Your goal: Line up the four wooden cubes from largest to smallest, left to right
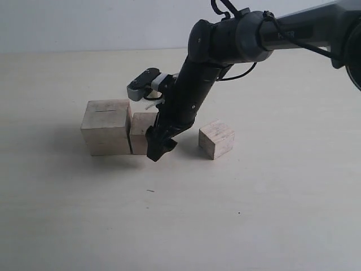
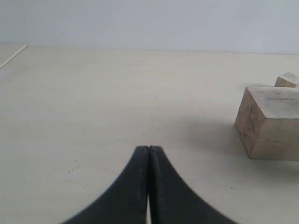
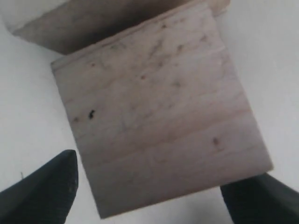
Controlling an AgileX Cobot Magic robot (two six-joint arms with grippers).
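The largest pale wooden cube (image 1: 106, 127), slit-marked on top, sits left of centre on the cream worktop (image 1: 254, 226), well clear of its edges. A smaller pale wooden cube (image 1: 140, 132) touches its right side. The black right pincer (image 1: 161, 149) straddles this cube; I cannot tell whether it clamps. A third pale wooden cube (image 1: 216, 139) stands apart, further right. The black left pincer (image 2: 148, 154) is clenched on nothing.

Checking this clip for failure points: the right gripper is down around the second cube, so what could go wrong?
The second cube sits skewed between the fingers of the right gripper, so squeezing or lifting off could twist it. It abuts the largest cube, which might get shoved. The arm could clip the loose cube at right.
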